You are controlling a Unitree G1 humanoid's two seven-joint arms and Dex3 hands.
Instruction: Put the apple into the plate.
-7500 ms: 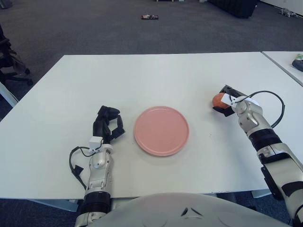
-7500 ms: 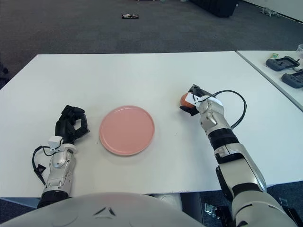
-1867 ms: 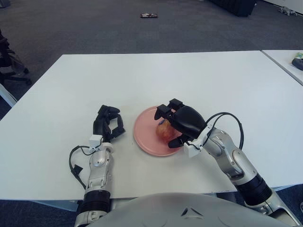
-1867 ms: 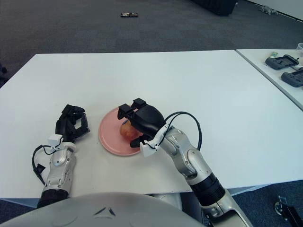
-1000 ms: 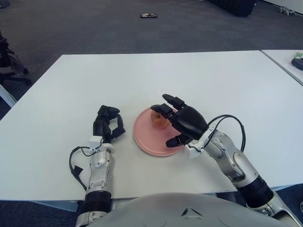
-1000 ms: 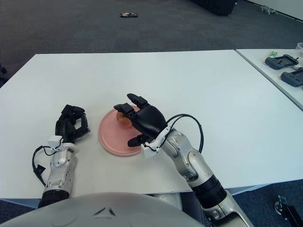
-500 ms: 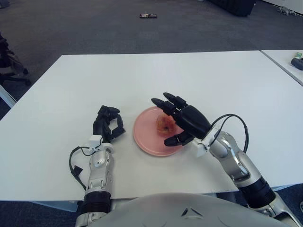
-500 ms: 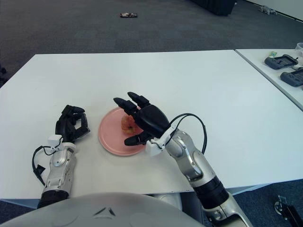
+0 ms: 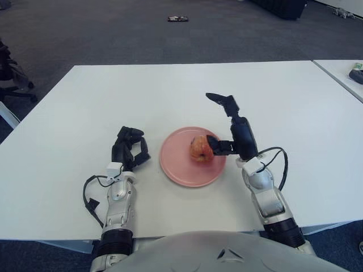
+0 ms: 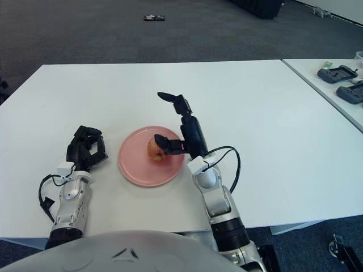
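The red-orange apple (image 9: 199, 149) sits on the pink plate (image 9: 180, 169) near the table's middle. My right hand (image 9: 233, 131) stands just right of the plate with its fingers spread: two point up and away, while the thumb reaches toward the apple's right side. It holds nothing. My left hand (image 9: 129, 148) shows left of the plate, its fingers curled and holding nothing.
The white table (image 9: 113, 96) stretches wide around the plate. A second table (image 10: 334, 76) at the far right carries dark devices. A small dark object (image 9: 178, 20) lies on the grey carpet far behind.
My right hand has let go of the apple, turned upright and risen at the right edge of the plate. The apple now rests on the plate. The left hand has not moved.
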